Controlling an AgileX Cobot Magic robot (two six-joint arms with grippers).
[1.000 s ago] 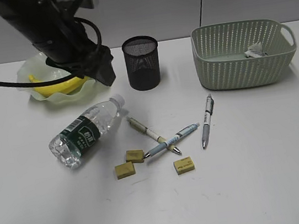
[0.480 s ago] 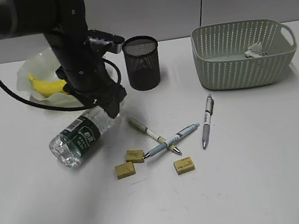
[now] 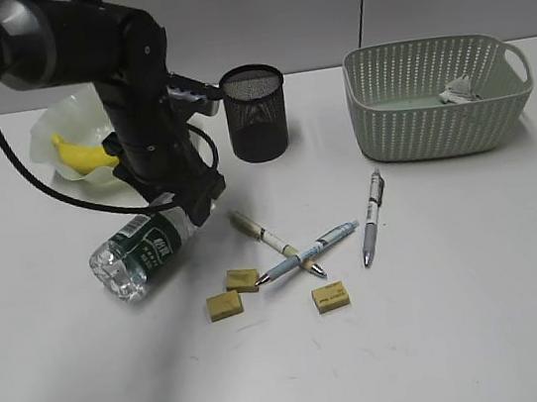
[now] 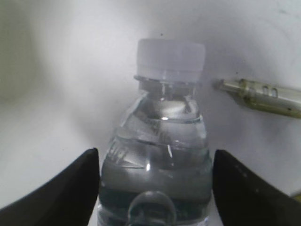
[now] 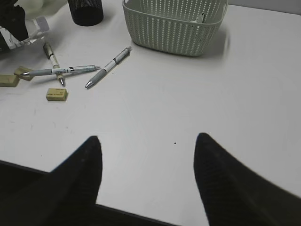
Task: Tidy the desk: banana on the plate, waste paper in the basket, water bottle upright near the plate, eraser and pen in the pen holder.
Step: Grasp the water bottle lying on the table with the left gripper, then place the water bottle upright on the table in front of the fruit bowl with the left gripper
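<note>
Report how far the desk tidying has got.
Done: banana lies on the plate; waste paper is in the basket. In hand: left gripper, open, straddles the neck of the lying water bottle. Left: stand the bottle; put three pens and three erasers in the pen holder.

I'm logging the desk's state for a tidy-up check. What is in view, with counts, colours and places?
banana: one, yellow, on the plate.
plate: one, pale green, far left.
water bottle: one, clear with green label, lying below the plate.
pen holder: one, black mesh, centre back.
basket: one, pale green, far right.
waste paper: one, white-grey, in the basket.
pens: three, on the desk, two crossed.
erasers: three, yellow, near the pens.
left gripper: open, straddling the bottle's neck.
right gripper: open, above bare desk.
</note>
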